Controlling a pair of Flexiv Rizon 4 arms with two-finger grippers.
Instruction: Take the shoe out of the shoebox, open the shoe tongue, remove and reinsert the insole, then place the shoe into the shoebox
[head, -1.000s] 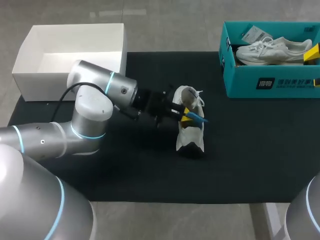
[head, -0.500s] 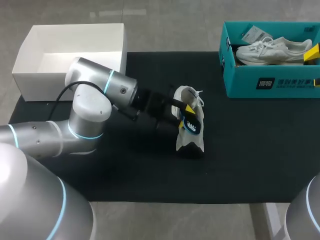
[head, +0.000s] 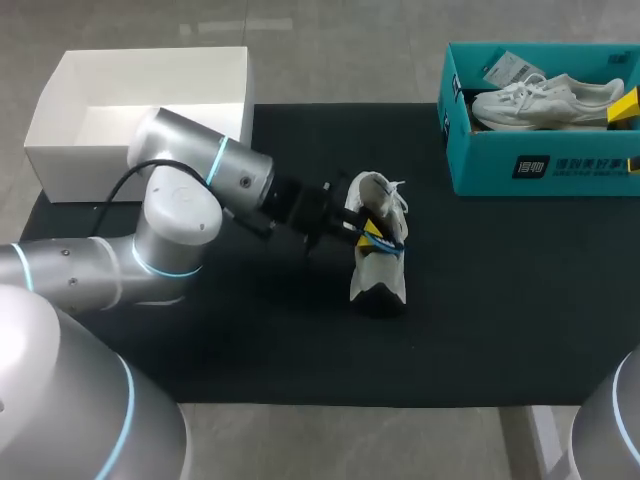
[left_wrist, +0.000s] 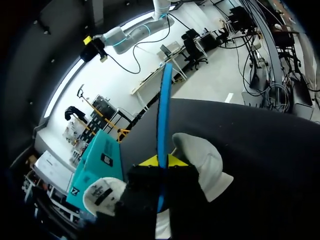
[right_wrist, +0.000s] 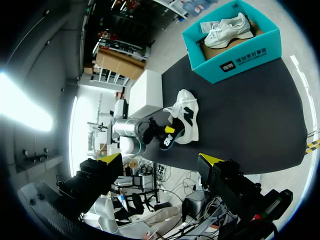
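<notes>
A white shoe lies on the black mat at the table's middle, its opening toward the far side. My left gripper hovers at that opening, shut on a thin blue insole that shows edge-on. In the left wrist view the insole rises straight out from between the yellow tips of the left gripper, with the shoe just beneath. My right gripper hangs high and well back from the table, open and empty, looking down on the shoe.
A teal shoebox at the mat's far right corner holds a second white shoe. A white open box stands at the far left, behind my left arm. The teal shoebox also shows in the right wrist view.
The insole, which stuck out to the right a second ago and then showed its flat face, now sits edge-on over the shoe. The left gripper has drawn back slightly.
</notes>
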